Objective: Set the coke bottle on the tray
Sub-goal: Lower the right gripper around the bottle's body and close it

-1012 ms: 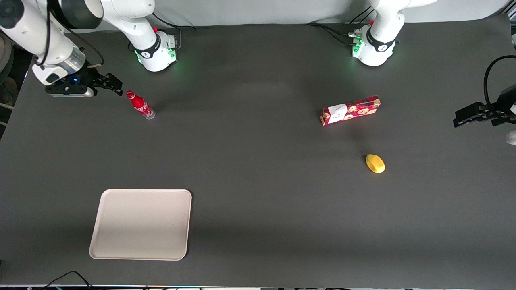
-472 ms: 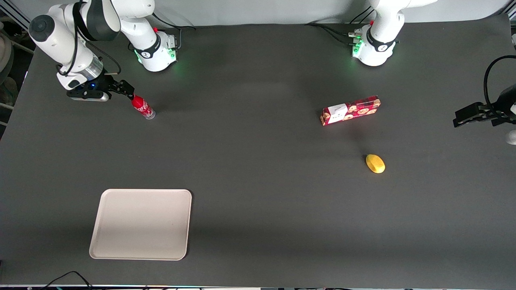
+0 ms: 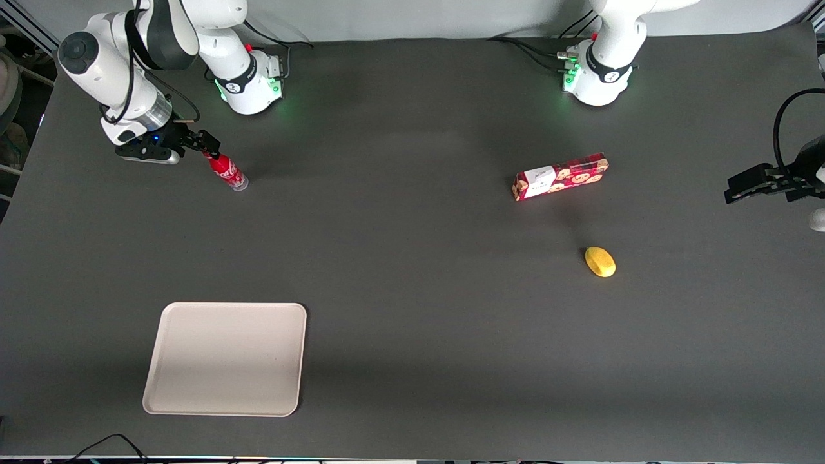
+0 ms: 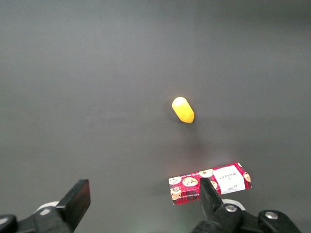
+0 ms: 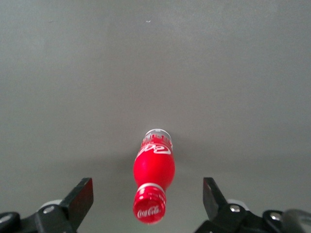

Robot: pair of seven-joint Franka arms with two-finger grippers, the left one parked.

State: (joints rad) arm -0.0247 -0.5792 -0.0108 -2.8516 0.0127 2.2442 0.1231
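The coke bottle (image 3: 227,173) is small and red with white script; it stands upright on the dark table near the working arm's base. In the right wrist view the bottle (image 5: 154,167) shows from above, its red cap between the two spread fingers. My right gripper (image 3: 205,147) is open, directly above the cap, with one fingertip (image 5: 82,194) on each side and no contact. The beige tray (image 3: 225,358) lies flat and bare, much nearer the front camera than the bottle.
A red cookie box (image 3: 559,176) and a yellow lemon-like object (image 3: 600,261) lie toward the parked arm's end of the table; both show in the left wrist view, the box (image 4: 210,183) and the yellow object (image 4: 183,110).
My right gripper has moved sideways and down from beside the bottle to over its cap. The bottle and tray have not moved.
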